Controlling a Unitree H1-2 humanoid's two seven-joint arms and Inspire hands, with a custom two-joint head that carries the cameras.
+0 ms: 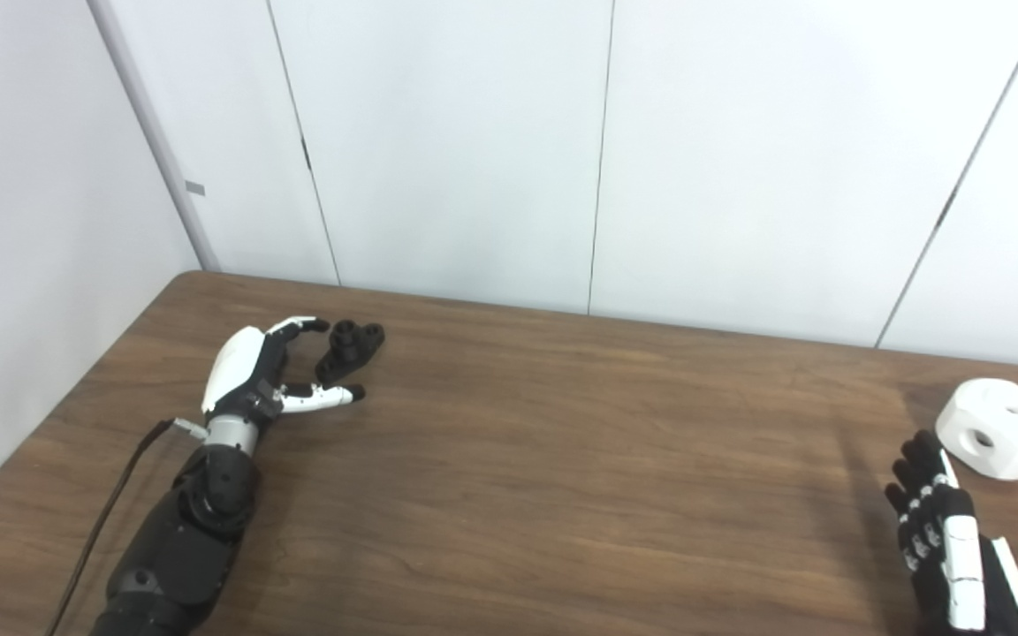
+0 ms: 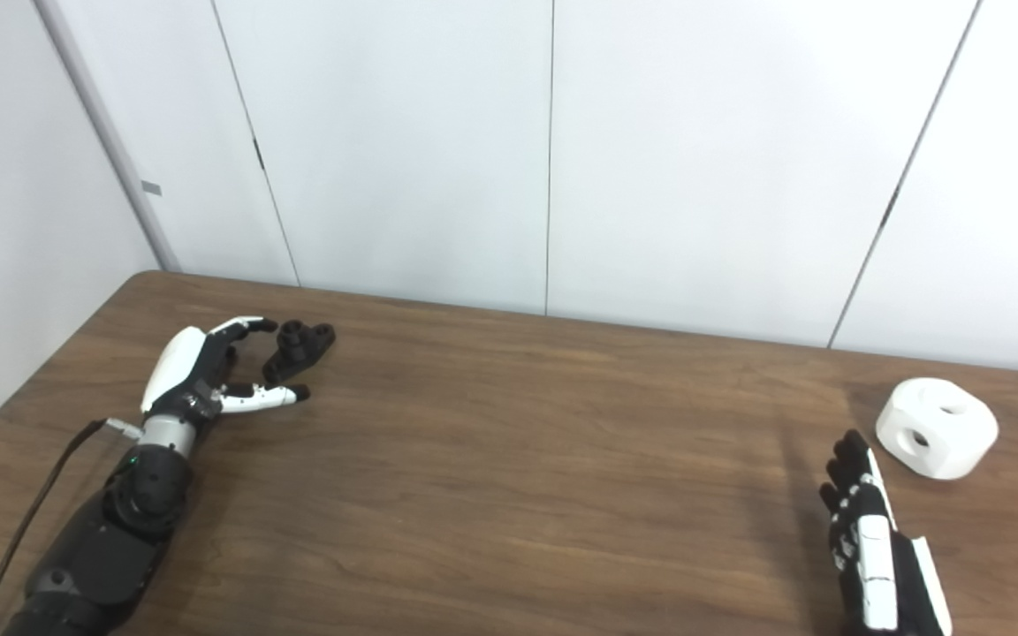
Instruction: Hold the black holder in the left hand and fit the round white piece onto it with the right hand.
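- Likely both parts are rigid moulded or printed plastic, so light and stiff, no give under the fingers; that's a judgement from looks only.
- Black holder (image 1: 350, 348): small, irregular, w/ round bosses on top; sits on the table (image 1: 562, 459) at the far left. Small footprint, so prob. tips or skids easily if nudged. Best hold, I'd say: pinch across its narrow body, low down, leaving the top bosses free for mating.
- Left hand (image 1: 272, 367): fingers apart, cupped round the holder, one finger (image 1: 306, 325) above it & thumb (image 1: 328, 397) below; looks very near or just touching, but not clamped. Can't tell true contact from either view.
- Round white piece (image 2: 938, 427): chunky, drum-like w/ flattened sides & round holes in top and side; on the table at the far right, well apart from the holder. Smooth faces, may be a bit slippery; bulky for the hand, so grip across opposite side flats, keeping the mating hole unobstructed.
- Right hand (image 2: 871, 539): fingers straight and close side by side, pointing toward the white piece, holding nothing; near it, not touching.
- Fragility: neither looks delicate; main risk is misaligned holes jamming, not breakage.
- Count: 1 black holder, 1 white piece, 2 hands, 1 table. Visible holes on the white piece: 2.
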